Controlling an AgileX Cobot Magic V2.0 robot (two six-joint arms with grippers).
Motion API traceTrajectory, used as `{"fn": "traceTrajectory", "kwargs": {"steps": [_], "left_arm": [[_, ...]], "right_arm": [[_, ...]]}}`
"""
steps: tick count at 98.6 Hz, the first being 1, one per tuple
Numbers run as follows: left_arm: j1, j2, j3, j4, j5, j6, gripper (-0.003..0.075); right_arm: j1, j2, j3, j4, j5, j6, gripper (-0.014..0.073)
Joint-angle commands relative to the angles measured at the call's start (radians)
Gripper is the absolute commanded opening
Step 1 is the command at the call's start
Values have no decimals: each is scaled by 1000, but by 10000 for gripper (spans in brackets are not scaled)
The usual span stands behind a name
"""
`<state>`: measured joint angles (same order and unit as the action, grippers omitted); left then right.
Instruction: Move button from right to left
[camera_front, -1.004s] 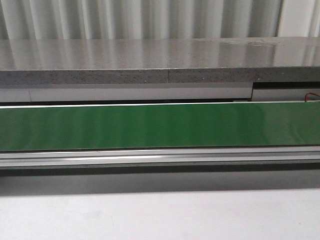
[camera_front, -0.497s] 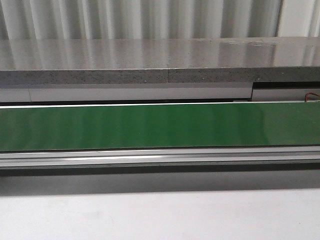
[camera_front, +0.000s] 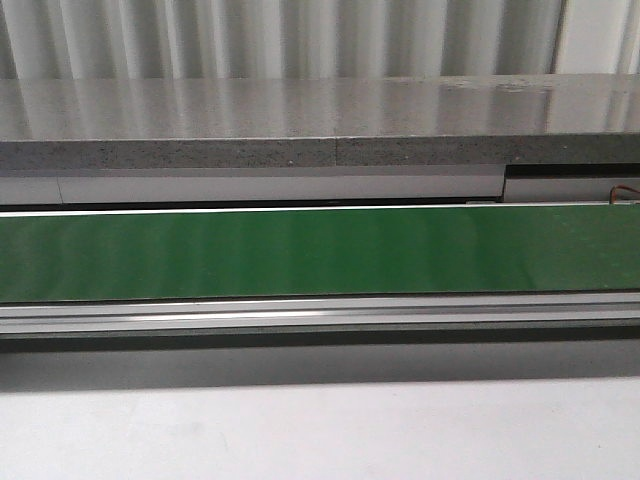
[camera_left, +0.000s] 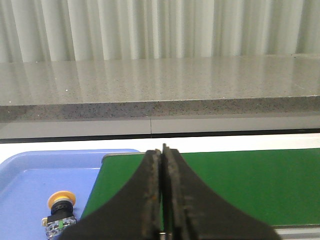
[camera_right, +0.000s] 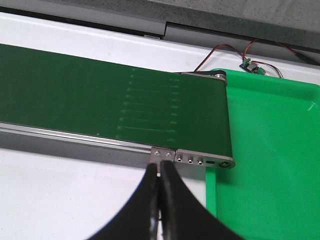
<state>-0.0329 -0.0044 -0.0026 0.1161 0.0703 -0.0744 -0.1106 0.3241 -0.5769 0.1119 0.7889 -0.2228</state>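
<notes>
- Front view: a green conveyor belt (camera_front: 320, 253) runs across the full width from left to right, with an aluminium side rail (camera_front: 320, 315) along its near edge. A pale counter (camera_front: 320, 430) lies nearest the camera. Behind the belt sits a grey speckled stone ledge (camera_front: 300, 125), backed by a corrugated wall (camera_front: 300, 35). Neither arm nor the button appears here.
- Left wrist view: the left tool (camera_left: 162, 152) is clenched, its two dark fingers pressed together with only a thin seam between them and nothing held. It points over the left end of the green conveyor belt (camera_left: 240, 180). A blue tray (camera_left: 45, 175) sits just beside that end of the belt. The button (camera_left: 60, 215) rests inside the blue tray, yellow-orange cap uppermost, grey body with a green mark below it, well apart from the fingers.
- Right wrist view: the right tool (camera_right: 160, 172) is clenched and empty, fingertips meeting. It hangs near the aluminium side rail (camera_right: 75, 137) at the right end of the green conveyor belt (camera_right: 100, 95). A green tray (camera_right: 270, 150) adjoins that end. Red and black wires (camera_right: 235, 52) with a small connector lie at the tray's far edge.
</notes>
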Motion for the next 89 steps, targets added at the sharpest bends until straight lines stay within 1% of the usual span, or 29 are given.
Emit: {"fn": "traceTrajectory", "kwargs": {"steps": [1,11,24,38,48,60,81,89], "left_arm": [[1,-35,25,-1,-83,-11,-20],[1,-35,25,-1,-83,-11,-20],[1,-35,25,-1,-83,-11,-20],[1,-35,25,-1,-83,-11,-20],[1,-35,25,-1,-83,-11,-20],[1,-35,25,-1,-83,-11,-20],[1,-35,25,-1,-83,-11,-20],[1,-35,25,-1,-83,-11,-20]], "right_arm": [[2,0,-13,15,-105,-6,-67],[25,-43,26,21,-197,-5,-67],[50,-114,122,21,-311,-3,-67],[75,-208,251,10,-418,60,-67],[96,-284,342,-27,-483,125,-67],[122,-353,441,-42,-553,164,-67],[142,-350,586,-44,-740,217,-67],[142,-350,586,-46,-727,232,-67]]}}
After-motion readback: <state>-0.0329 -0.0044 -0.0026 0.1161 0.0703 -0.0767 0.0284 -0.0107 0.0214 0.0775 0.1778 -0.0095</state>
